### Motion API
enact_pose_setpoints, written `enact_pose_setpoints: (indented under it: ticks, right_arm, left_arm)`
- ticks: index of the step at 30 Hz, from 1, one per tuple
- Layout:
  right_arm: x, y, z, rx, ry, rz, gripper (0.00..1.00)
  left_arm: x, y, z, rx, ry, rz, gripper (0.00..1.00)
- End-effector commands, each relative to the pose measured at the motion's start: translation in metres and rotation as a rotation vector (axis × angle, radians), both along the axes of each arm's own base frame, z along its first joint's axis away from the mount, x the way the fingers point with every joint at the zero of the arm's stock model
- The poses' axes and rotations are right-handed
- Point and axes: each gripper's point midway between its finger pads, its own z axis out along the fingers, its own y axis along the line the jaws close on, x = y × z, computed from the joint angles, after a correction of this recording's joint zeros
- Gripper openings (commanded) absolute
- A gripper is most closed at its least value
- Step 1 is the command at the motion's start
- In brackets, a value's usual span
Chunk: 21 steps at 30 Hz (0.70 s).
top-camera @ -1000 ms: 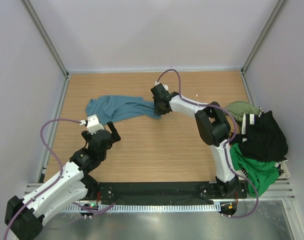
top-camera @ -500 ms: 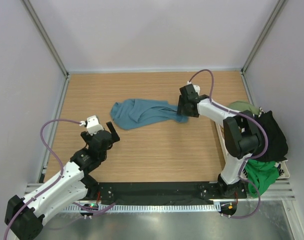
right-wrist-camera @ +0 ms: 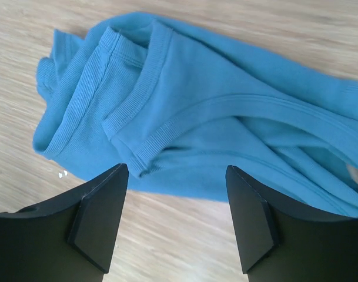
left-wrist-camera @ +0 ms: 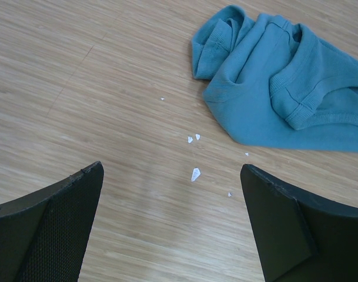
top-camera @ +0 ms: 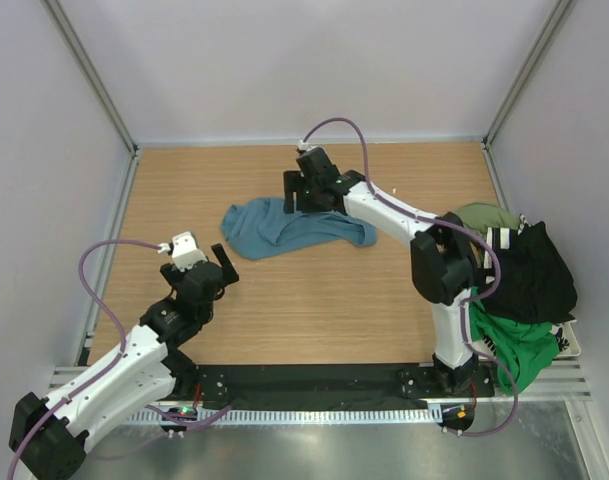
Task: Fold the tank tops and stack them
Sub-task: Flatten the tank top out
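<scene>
A teal blue tank top [top-camera: 296, 229] lies crumpled on the wooden table, its ribbed neck and strap hems bunched up [right-wrist-camera: 196, 111]. My right gripper [top-camera: 296, 203] hovers open over its far edge; in the right wrist view the gripper [right-wrist-camera: 176, 170] has nothing between its fingers. My left gripper [top-camera: 214, 272] stands open near the table's left, with the teal top [left-wrist-camera: 273, 88] ahead and to the right of the gripper [left-wrist-camera: 171, 170]. More tank tops are piled at the right edge: olive [top-camera: 482, 215], black [top-camera: 532, 272] and green [top-camera: 509, 342].
The pile rests on a pale tray [top-camera: 574, 342] at the table's right edge. Small white specks [left-wrist-camera: 195, 173] lie on the wood between my left fingers and the teal top. Grey walls enclose the table on three sides.
The right gripper dragged the teal top to the right, opened and let go of it, then swung left to hover over the top's far edge. The left arm stayed put.
</scene>
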Motion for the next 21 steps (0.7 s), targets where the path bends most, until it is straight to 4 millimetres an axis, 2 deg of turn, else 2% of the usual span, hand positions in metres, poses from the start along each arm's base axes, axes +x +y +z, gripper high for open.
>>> enact_pose_setpoints:
  ticks: [1,2,3,6,7,8,10,11,12,13,14,16,17,19,21]
  right_arm:
    - [-0.007,0.037,-0.028,0.037,0.094,0.086,0.73]
    - [-0.004,0.046,-0.025,0.06,0.094,0.09,0.73]
    - [-0.004,0.052,-0.043,0.056,0.124,0.097,0.72]
    - [-0.003,0.077,-0.048,0.098,0.136,0.129,0.72]
    - [-0.004,0.081,-0.066,0.086,0.164,0.136,0.72]
    - [-0.005,0.09,-0.064,0.097,0.169,0.156,0.71]
    - [-0.007,0.095,-0.075,0.097,0.193,0.162,0.61]
    - [-0.012,0.097,-0.078,0.096,0.202,0.171,0.53]
    - [-0.014,0.096,-0.079,0.089,0.205,0.173,0.31]
    - [-0.015,0.093,-0.067,0.092,0.189,0.169,0.2]
    - [-0.022,0.085,-0.071,0.078,0.192,0.161,0.07]
    - [-0.027,0.073,-0.061,0.067,0.152,0.14,0.03]
    - [-0.036,0.061,-0.046,0.076,0.119,0.134,0.02]
    - [-0.043,0.045,-0.034,0.056,0.087,0.121,0.01]
    - [-0.058,0.023,-0.024,0.028,0.075,0.108,0.01]
  left_arm:
    - [0.005,0.007,0.009,0.0,-0.052,0.042,1.0]
    - [0.005,0.007,0.01,-0.001,-0.053,0.042,1.0]
    - [0.004,0.007,0.01,-0.001,-0.054,0.041,1.0]
    - [0.004,0.008,0.009,0.001,-0.053,0.042,1.0]
    - [0.004,0.007,0.009,-0.003,-0.056,0.043,1.0]
    - [0.004,0.008,0.009,-0.001,-0.055,0.044,1.0]
    - [0.004,0.008,0.009,0.0,-0.054,0.044,1.0]
    - [0.004,0.008,0.009,0.0,-0.054,0.042,1.0]
    - [0.004,0.008,0.008,0.002,-0.052,0.042,1.0]
    - [0.004,0.007,0.009,0.0,-0.053,0.041,1.0]
    - [0.004,0.007,0.009,0.001,-0.052,0.039,1.0]
    - [0.004,0.006,0.009,-0.001,-0.051,0.037,1.0]
    - [0.004,0.006,0.008,0.002,-0.05,0.036,0.99]
    - [0.005,0.005,0.009,-0.002,-0.048,0.029,1.0]
    - [0.005,0.003,0.008,-0.003,-0.043,0.023,0.99]
